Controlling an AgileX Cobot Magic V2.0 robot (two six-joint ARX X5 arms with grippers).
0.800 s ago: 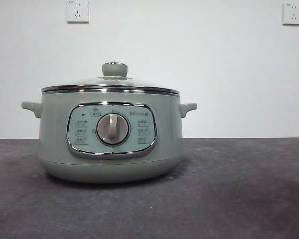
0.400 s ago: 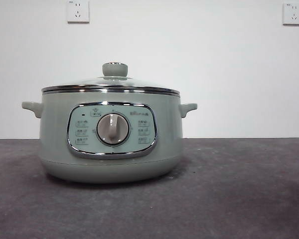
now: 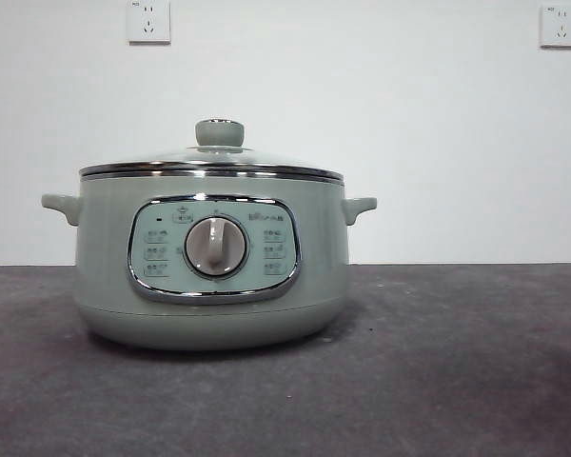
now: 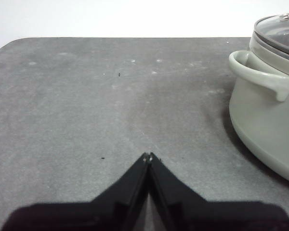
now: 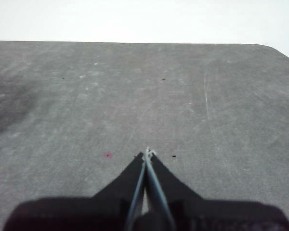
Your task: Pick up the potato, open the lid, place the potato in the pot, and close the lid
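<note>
Lid [image 3: 211,158] sits squarely on the pale green electric pot [image 3: 209,276], chrome rim seated all round and knob upright. No potato shows in any view, so whether it lies inside the pot or out of sight elsewhere cannot be told; the glass dome reveals nothing at this angle. The left gripper [image 4: 149,156] hangs over bare grey table [image 4: 86,106] beside the pot's side handle [image 4: 257,74], jaws pressed together and holding nothing. The right gripper [image 5: 147,153] is likewise clenched and empty over open tabletop. Judging by this, the task is either fully finished or not yet started.
</note>
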